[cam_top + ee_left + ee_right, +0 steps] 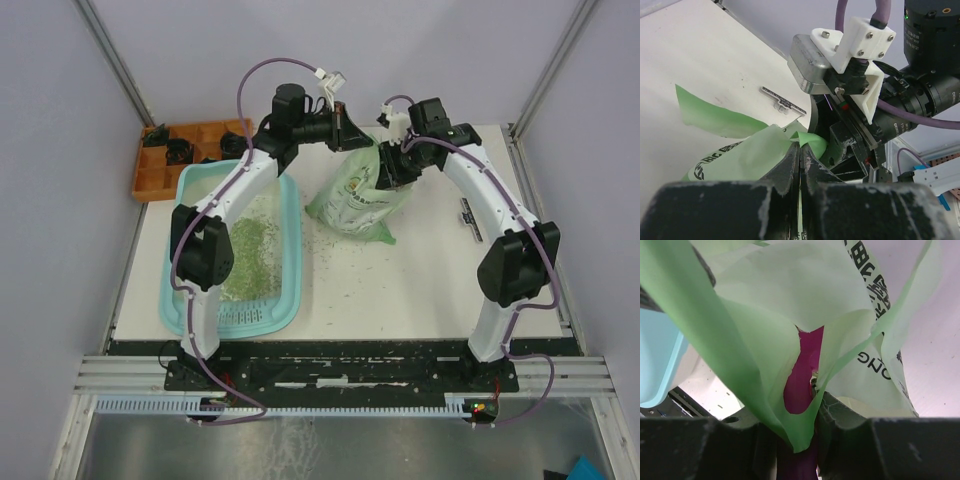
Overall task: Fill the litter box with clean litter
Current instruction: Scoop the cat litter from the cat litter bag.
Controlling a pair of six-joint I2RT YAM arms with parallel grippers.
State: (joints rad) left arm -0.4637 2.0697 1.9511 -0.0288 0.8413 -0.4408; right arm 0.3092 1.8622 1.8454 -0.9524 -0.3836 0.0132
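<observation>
On white table [400,290], lying along the left edge, lengthwise near to far: the light teal litter box [297,250], ribbed ledge pointing nearward, pale green litter [248,245] partly covering its floor. Stretching over it and clenching the green bag [362,200] by its top with the left gripper [800,152]; grasping the magenta scoop [802,380] inside the bag with the right gripper [800,425].

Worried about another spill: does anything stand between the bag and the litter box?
Nothing solid: only scattered litter lies on the table between the bag and the litter box. The left arm hangs over the box's left half; its bag-side half is open.
</observation>
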